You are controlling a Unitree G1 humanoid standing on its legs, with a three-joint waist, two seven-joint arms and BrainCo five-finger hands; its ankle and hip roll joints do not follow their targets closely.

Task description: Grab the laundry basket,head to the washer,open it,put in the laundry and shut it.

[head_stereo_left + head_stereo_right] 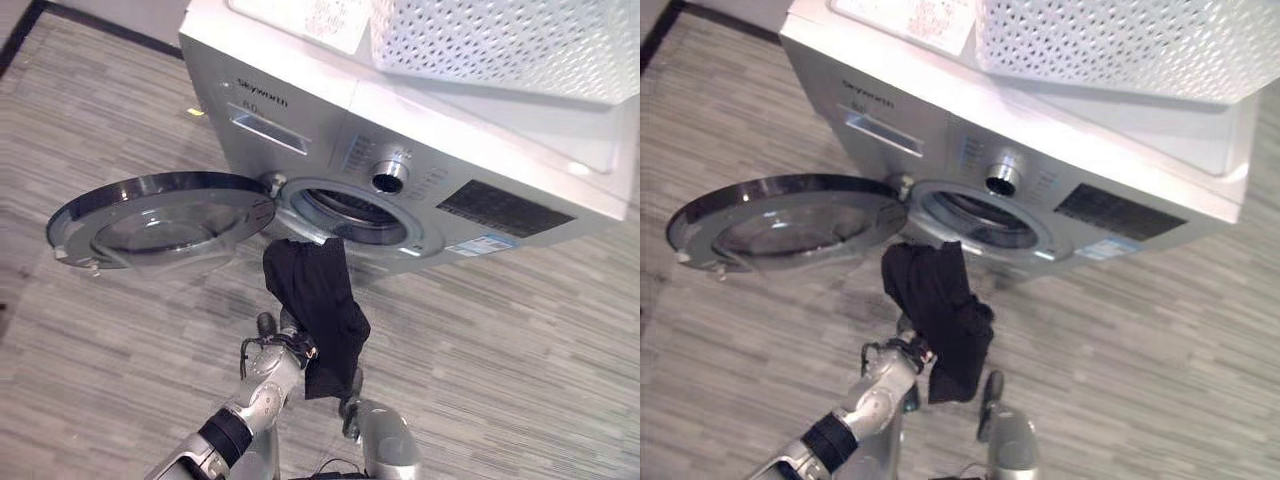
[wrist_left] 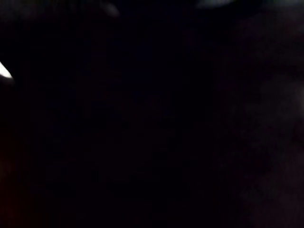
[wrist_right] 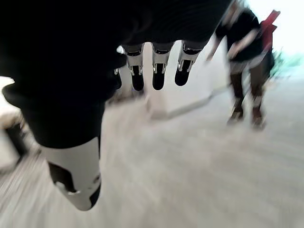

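The silver front-loading washer (image 1: 300,90) stands ahead with its round door (image 1: 160,220) swung wide open to the left. A white perforated laundry basket (image 1: 500,40) rests on top of the washer at the right. My left hand (image 1: 282,350) is shut on a black garment (image 1: 320,300), which hangs from it with its top edge just below the drum opening (image 1: 350,215). The left wrist view is dark with that cloth. Out of the head cameras' view, my right hand (image 3: 159,71) is open with straight fingers and holds nothing.
Grey wood-patterned floor (image 1: 520,340) lies all around the washer. The open door juts out over the floor at the left. A person (image 3: 247,57) stands far off in the right wrist view.
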